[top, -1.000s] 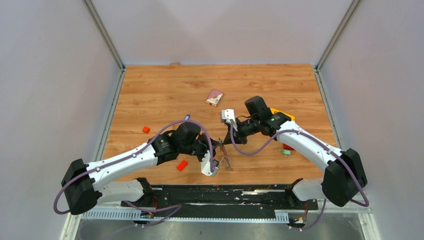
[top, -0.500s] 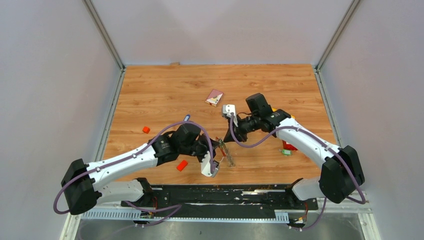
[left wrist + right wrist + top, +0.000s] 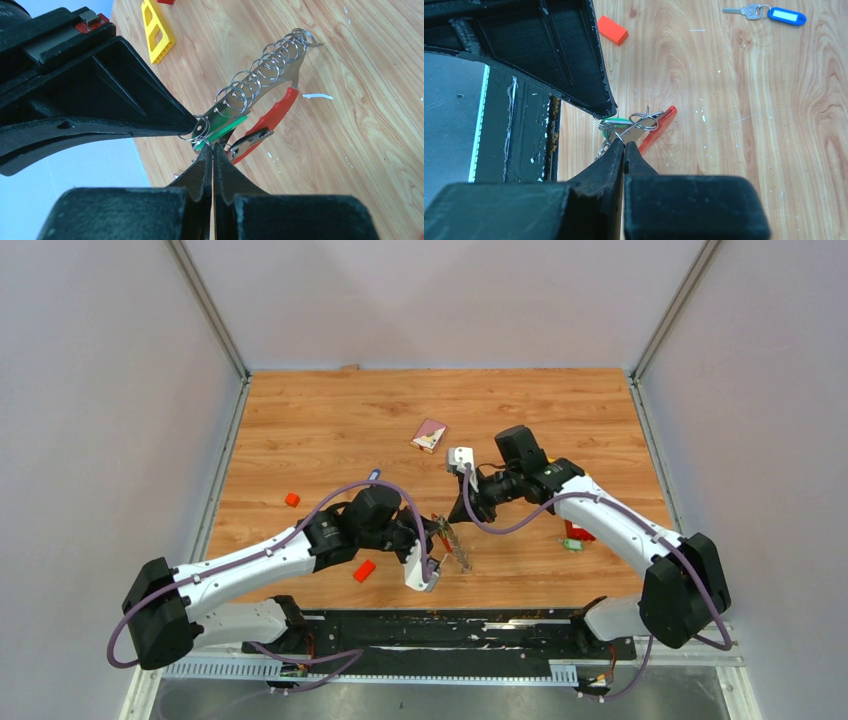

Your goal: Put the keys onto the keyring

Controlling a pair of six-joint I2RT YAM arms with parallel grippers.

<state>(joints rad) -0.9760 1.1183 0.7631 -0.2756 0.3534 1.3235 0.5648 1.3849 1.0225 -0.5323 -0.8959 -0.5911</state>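
The keyring point(image 3: 265, 70) point(image 3: 455, 545), a grey metal strip threaded with wire loops and carrying a red strap point(image 3: 272, 112), hangs above the wood between both arms. My left gripper point(image 3: 212, 146) is shut, its tips pinching the small ring at the end of the green-tagged key point(image 3: 225, 131). My right gripper point(image 3: 624, 142) is shut on a wire loop of the keyring point(image 3: 644, 121), its tip nearly touching the left one. A silver key point(image 3: 250, 141) lies against the strap. The blue-tagged key point(image 3: 786, 15) rests on the table, apart from the bunch.
An orange block point(image 3: 364, 570) lies beside the left arm and another point(image 3: 291, 499) sits farther left. A small pink card box point(image 3: 429, 435) is at mid-table. A red block point(image 3: 575, 533) sits under the right arm, and a yellow wedge point(image 3: 157, 30) lies beyond.
The right wrist has shifted slightly up and toward the back. The hanging bunch has swung to slant a little more down-right. The left arm has barely moved.
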